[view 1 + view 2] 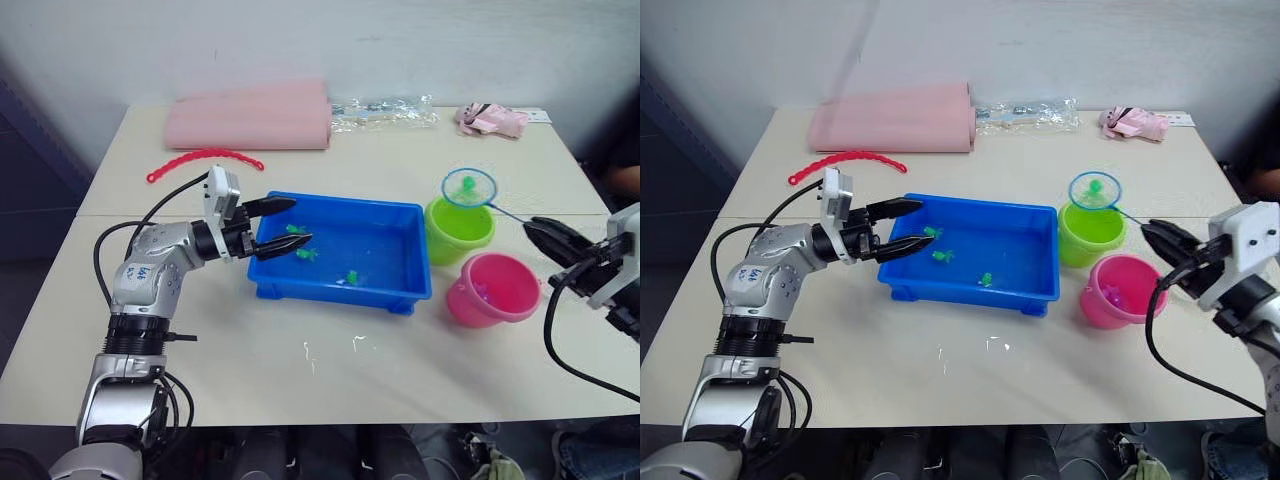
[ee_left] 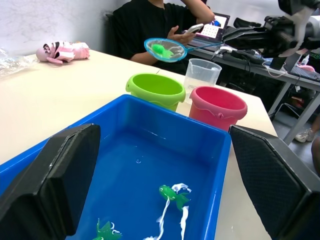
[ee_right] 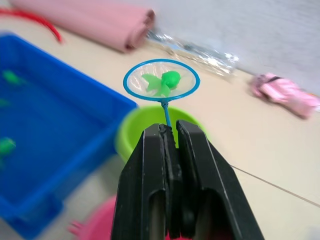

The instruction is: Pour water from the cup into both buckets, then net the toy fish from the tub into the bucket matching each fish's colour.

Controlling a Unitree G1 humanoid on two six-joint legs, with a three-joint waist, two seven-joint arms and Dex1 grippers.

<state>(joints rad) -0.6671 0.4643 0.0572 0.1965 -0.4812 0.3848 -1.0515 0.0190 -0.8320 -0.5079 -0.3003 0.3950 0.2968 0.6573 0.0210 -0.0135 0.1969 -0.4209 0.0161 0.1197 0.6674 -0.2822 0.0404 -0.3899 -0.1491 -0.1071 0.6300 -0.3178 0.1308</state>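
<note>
The net (image 1: pixel 469 187), carrying a green fish (image 3: pixel 161 82), hangs above my green bucket (image 1: pixel 459 230) at frame right, pinched in the right hand (image 1: pixel 548 238), while my left hand (image 1: pixel 285 226) gapes wide over the tub (image 1: pixel 340 252).

My left arm (image 1: pixel 150 275) is silver-grey metal in jointed segments, blue scribbles on one, looped with black cables. Both grippers, left gripper (image 1: pixel 282 225) and right gripper (image 1: pixel 1162 250), carry tapered black fingers on white wrist housings.
</note>
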